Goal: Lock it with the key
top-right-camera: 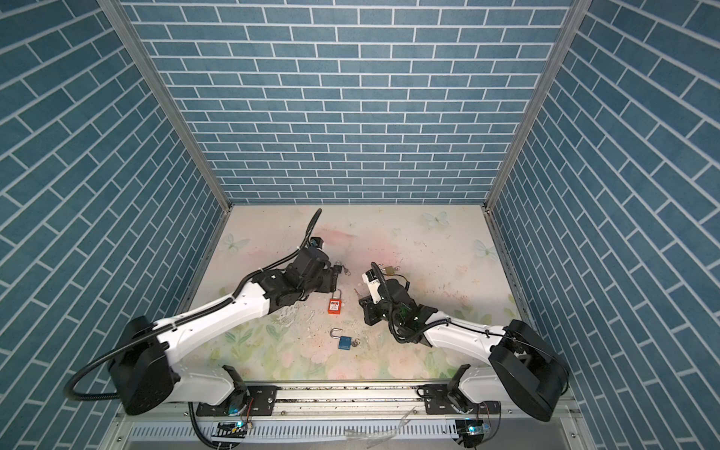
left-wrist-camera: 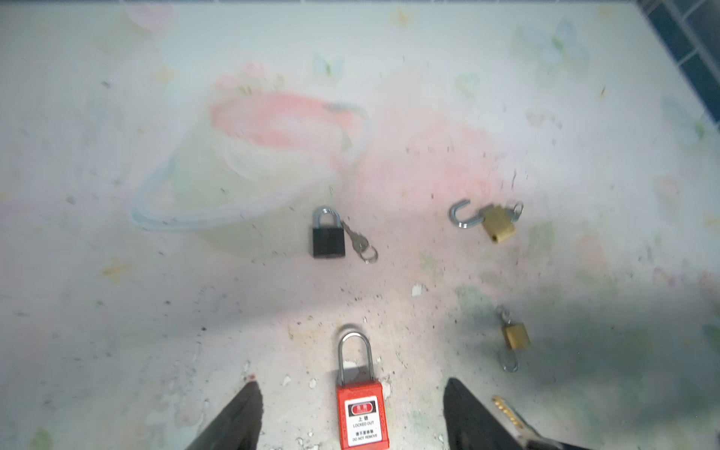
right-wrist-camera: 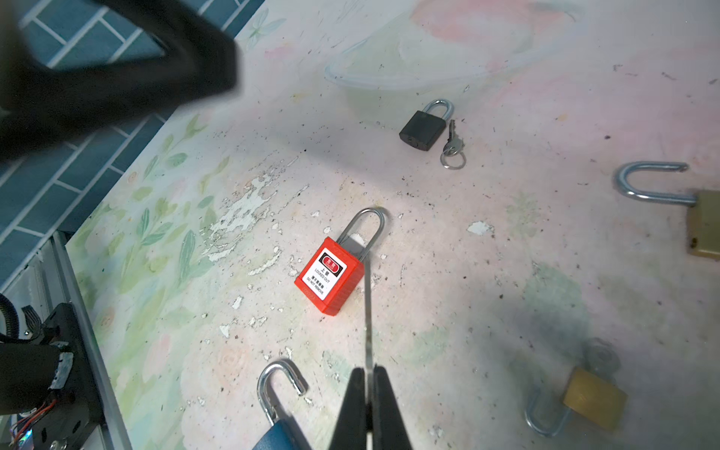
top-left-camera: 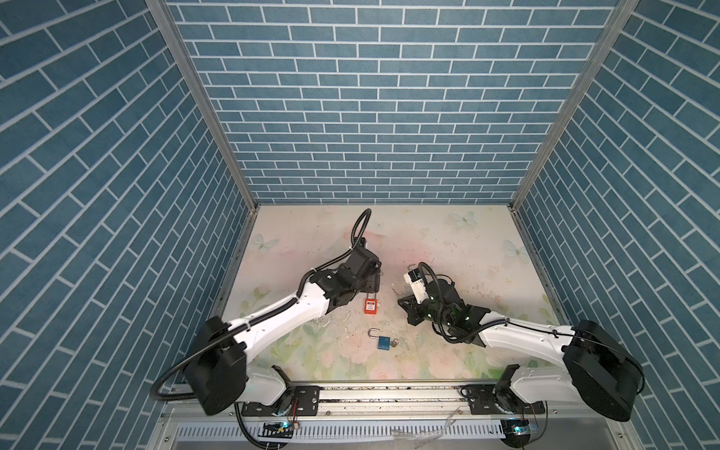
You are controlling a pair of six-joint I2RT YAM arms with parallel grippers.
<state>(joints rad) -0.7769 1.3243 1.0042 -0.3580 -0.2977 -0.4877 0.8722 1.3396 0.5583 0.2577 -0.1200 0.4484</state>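
Across the lower middle of both top views spreads the flower-printed tabletop [top-left-camera: 448, 241], worn and flecked, walled in by blue brick. Left of centre on it, the left claw [left-wrist-camera: 350, 383] hangs low with its fingers [left-wrist-camera: 241, 417] spread wide apart. In the left wrist view they flank the red padlock [left-wrist-camera: 362, 413] at bottom centre without touching it.

Right of centre, the right claw [right-wrist-camera: 367, 376] is pressed together on a key [right-wrist-camera: 367, 311]. Its thin blade juts from the fingertips at the bottom centre of the right wrist view, edge-on, pointing at the red padlock's side. Whether the tip touches it cannot be told.

The red padlock lies flat, label up, both shackle legs in its body, at the centre of both top views between the two claws. Below it in a top view sits a blue padlock [top-left-camera: 383, 343], its shackle sprung open.

At the right of the left wrist view lie a larger brass padlock [left-wrist-camera: 498, 224] with its shackle swung out and a smaller brass padlock [left-wrist-camera: 515, 337]. At that view's centre rests a black padlock [left-wrist-camera: 328, 241], shackle closed, with a small ringed key [left-wrist-camera: 360, 243] just beside it.
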